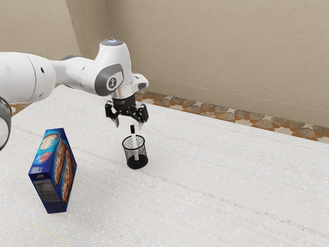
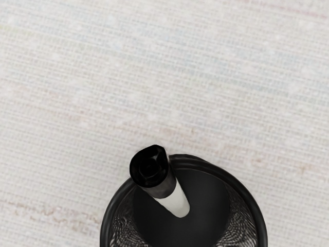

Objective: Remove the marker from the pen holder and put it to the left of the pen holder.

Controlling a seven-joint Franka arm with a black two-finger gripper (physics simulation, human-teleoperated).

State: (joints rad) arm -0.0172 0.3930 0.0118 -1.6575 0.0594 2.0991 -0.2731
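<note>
Pale tabletop (image 1: 221,195): blue box (image 1: 49,177) stands apart from pen holder (image 1: 143,154).

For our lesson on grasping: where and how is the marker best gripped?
Probably by its black cap, from above: the marker leans slightly in the pen holder, its cap standing above the opening, so the jaws could close on opposite sides.

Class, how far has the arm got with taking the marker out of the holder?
Done: the gripper is open over the marker.
In hand: nothing; the marker leans inside the holder.
Left: grip it, lift it out, place it left of the holder.
</note>
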